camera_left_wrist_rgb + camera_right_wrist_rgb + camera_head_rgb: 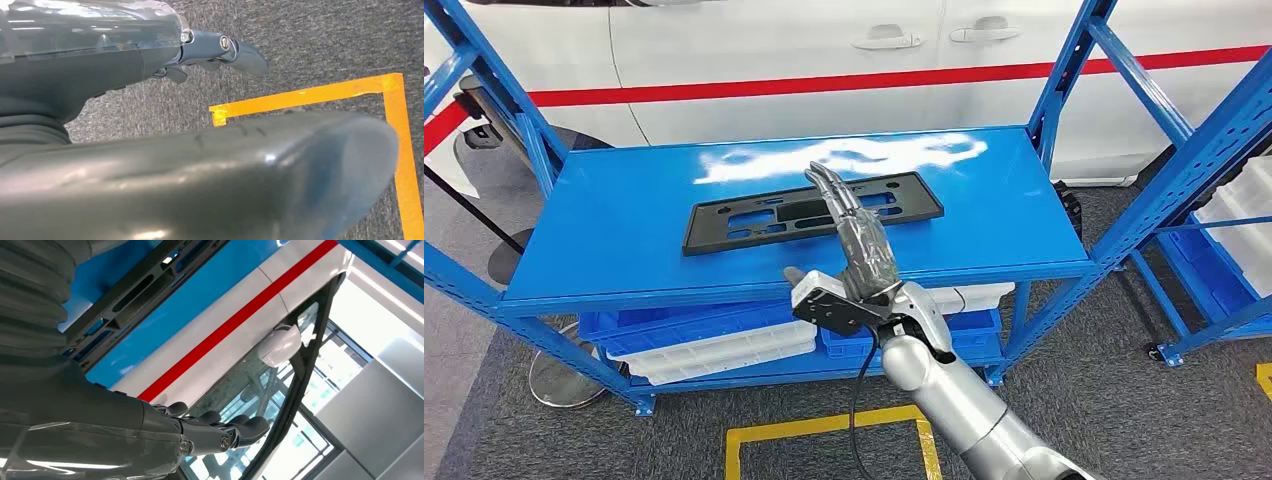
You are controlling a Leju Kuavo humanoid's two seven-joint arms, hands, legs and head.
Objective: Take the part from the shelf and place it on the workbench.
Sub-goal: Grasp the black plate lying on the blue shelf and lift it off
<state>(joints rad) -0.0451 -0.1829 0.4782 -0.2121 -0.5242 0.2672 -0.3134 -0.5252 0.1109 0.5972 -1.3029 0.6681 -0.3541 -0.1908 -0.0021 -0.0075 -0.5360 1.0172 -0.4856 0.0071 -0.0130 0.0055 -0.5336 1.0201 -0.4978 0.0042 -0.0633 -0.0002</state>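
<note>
Centrally in the head view, a flat black part (812, 211) with cut-out slots lay on the top board of the blue shelf (604, 230), stretching from left of centre to right of centre. The right hand (856, 242) came up from the lower middle of the frame on its silver arm (954, 390), fingers (826, 185) straight, close together and reaching over the part's middle. Whether the fingertips touched the part or hung just above it could not be told. Nothing was gripped in that hand. White and blue trays (724, 345) sat on the lower shelf level. Behind the shelf, across the top of the frame, stood a white car (774, 50) with a red stripe. Yellow floor tape (824, 430) marked the grey carpet at the bottom.

Next, the left wrist view showed the left hand (150, 70) entering from the left edge, its thick thumb across the lower half of the frame and darker fingers (240, 52) at upper centre, slightly curled and holding nothing. Yellow tape (310, 95) ran over grey carpet at the right.

Lastly, in the right wrist view, the right hand's fingers (225, 432) lay at lower centre, extended and empty. The black part (135, 290) appeared in the upper left against the blue shelf surface, apart from the fingertips in the frame. The car's red stripe (235, 320) ran diagonally through the middle.
</note>
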